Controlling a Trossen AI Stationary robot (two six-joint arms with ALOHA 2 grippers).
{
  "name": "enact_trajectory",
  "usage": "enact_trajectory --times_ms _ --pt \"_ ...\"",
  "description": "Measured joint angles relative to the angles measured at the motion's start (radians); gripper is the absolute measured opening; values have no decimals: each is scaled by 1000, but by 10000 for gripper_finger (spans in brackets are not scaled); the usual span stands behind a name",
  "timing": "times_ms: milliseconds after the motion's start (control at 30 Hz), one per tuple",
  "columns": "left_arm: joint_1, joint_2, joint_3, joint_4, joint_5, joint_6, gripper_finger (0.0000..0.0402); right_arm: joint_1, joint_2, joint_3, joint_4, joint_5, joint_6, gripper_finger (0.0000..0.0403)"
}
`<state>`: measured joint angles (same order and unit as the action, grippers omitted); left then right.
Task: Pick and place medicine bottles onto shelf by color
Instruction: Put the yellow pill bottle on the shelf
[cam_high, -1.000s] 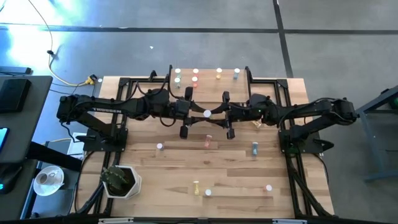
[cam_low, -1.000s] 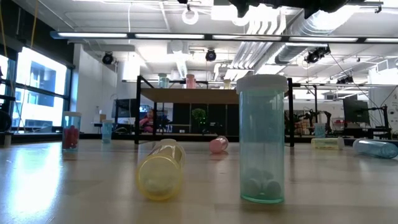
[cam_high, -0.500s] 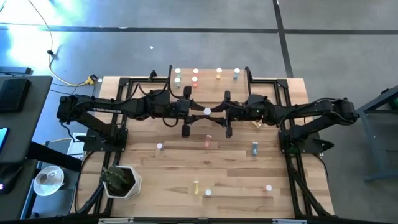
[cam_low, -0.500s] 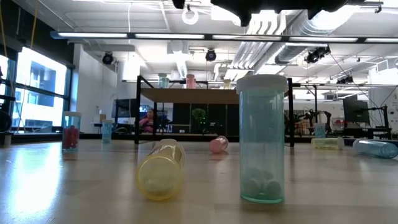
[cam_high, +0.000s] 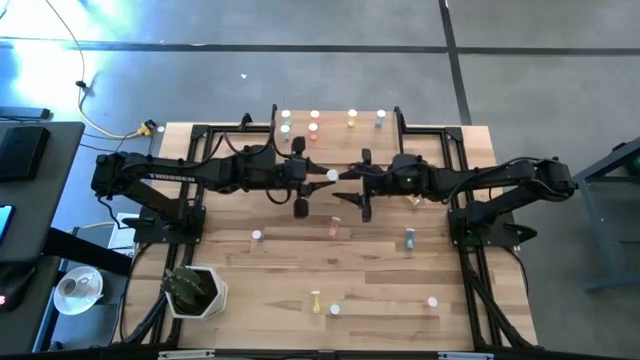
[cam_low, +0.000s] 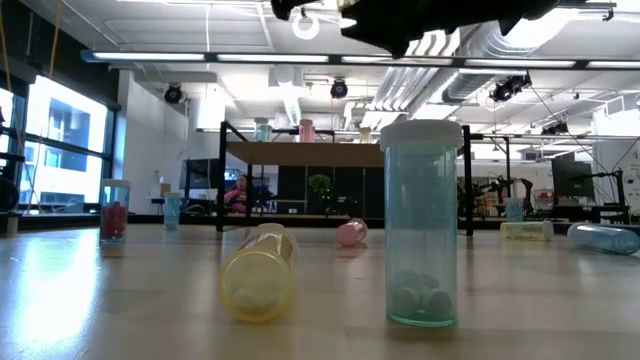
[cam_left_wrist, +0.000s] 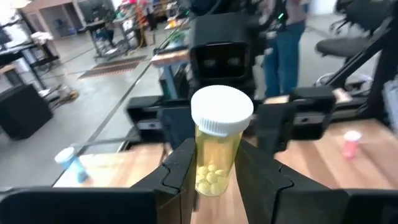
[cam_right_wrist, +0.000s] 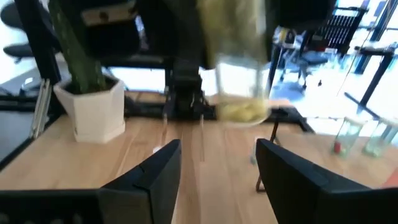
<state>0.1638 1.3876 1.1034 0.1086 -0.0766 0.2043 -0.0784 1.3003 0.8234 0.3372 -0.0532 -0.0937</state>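
My left gripper (cam_high: 322, 177) is shut on a yellow medicine bottle (cam_left_wrist: 216, 149) with a white cap (cam_high: 332, 176), high above the table's middle. My right gripper (cam_right_wrist: 217, 168) faces it from the table's right and stands open; the bottle (cam_right_wrist: 239, 68) shows blurred just beyond its spread fingers. The shelf (cam_high: 330, 137) stands at the far edge with several bottles upright on top (cam_high: 314, 116). Loose bottles lie or stand on the table: pink (cam_high: 334, 226), blue (cam_high: 409, 238), yellow (cam_low: 258, 272), and a green one upright (cam_low: 420, 225). My left gripper pinches the yellow bottle's body (cam_left_wrist: 212, 177), below the cap, between its two fingers (cam_left_wrist: 180, 168). The fingers come level from the table's left. The bottle stands upright in the hold, cap up, lifted clear of the table.
A white pot with a plant (cam_high: 195, 290) stands at the near left corner. Black frame rails (cam_high: 462, 250) run along the table's left and right sides. More bottles sit near the front edge (cam_high: 432, 301) and at the left (cam_high: 257, 236).
Both grippers have stayed where they meet above the table's middle and have turned a little at the wrist. The yellow bottle has stayed upright between them.
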Motion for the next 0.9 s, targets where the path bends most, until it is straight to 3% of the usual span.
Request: enact_trajectory --times_ms 233,400,700,900 --pt "0 0 0 -93 -37 -2 90 0 -13 0 -80 1 10 200" --pt "0 0 0 -155 -69 -43 90 0 -72 0 -133 66 15 200" --pt "0 0 -19 -203 -66 -105 90 0 -174 4 -136 70 -46 200" --pt "0 17 -29 -205 -66 -123 90 0 -164 132 -299 69 -100 200"
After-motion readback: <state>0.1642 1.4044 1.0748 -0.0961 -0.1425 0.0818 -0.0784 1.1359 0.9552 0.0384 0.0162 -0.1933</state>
